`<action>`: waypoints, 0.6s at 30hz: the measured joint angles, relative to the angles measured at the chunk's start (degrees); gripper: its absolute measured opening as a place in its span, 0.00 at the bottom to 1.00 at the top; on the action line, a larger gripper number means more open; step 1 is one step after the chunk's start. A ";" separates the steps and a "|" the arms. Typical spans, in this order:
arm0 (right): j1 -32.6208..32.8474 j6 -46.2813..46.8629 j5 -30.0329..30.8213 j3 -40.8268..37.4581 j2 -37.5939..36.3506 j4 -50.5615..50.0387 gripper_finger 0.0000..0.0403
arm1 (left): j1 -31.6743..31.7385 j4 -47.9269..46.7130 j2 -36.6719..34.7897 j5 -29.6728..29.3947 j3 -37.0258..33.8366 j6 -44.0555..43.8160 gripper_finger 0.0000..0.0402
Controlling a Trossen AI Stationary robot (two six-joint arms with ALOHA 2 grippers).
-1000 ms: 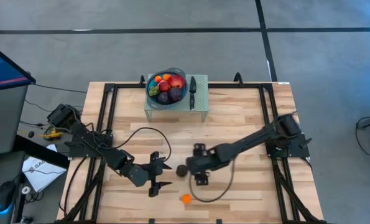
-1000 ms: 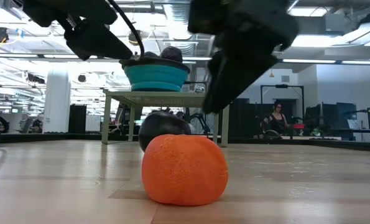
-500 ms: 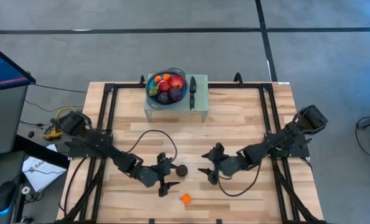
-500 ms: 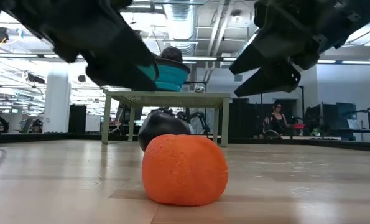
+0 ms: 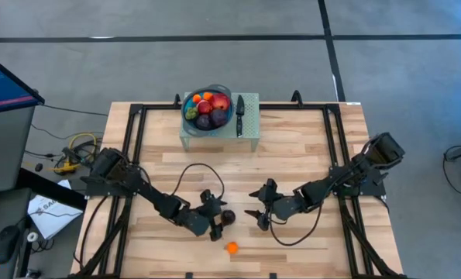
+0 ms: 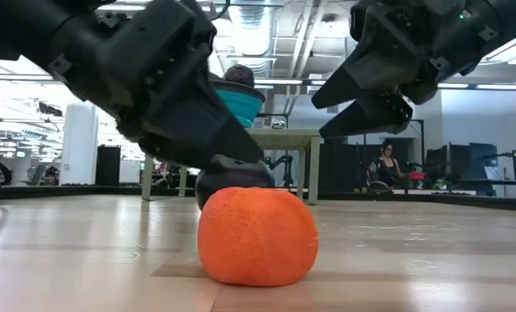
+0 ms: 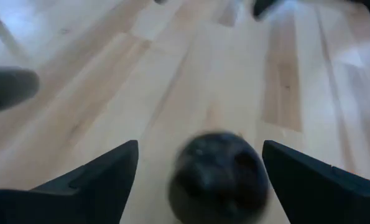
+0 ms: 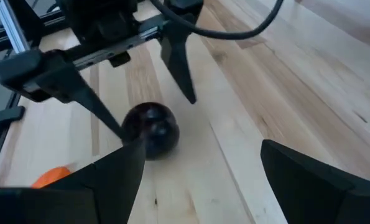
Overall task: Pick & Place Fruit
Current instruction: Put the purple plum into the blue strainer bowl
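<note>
As seen from above: left pincer (image 5: 218,225) released, fingers straddling dark purple fruit (image 5: 226,218) at lower centre of table (image 5: 292,147); right pincer (image 5: 258,218) released, just right. Low view: orange fruit (image 6: 257,236) centre foreground. Left wrist view: dark fruit between fingers (image 7: 97,177).

Two dark jointed arms, looping black cables, pointed black claw fingers (image 8: 178,59)

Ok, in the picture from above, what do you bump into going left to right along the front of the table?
Left pincer → dark plum, sitting in its open jaws → right pincer, open too. The orange fruit lies nearer the edge.
</note>
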 joint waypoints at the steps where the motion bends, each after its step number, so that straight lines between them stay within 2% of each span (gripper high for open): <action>1: 0.05 0.00 -0.03 0.00 0.04 -0.01 0.78 | 0.05 0.03 -0.02 -0.82 0.04 0.12 0.83; 6: 0.15 -0.16 -0.08 0.00 0.04 0.26 0.78 | 0.63 -0.09 0.12 -0.16 -0.05 3.43 0.82; 18: 0.82 0.77 -0.19 0.00 0.04 0.29 0.78 | 4.78 -0.13 0.14 12.04 -0.05 13.59 0.80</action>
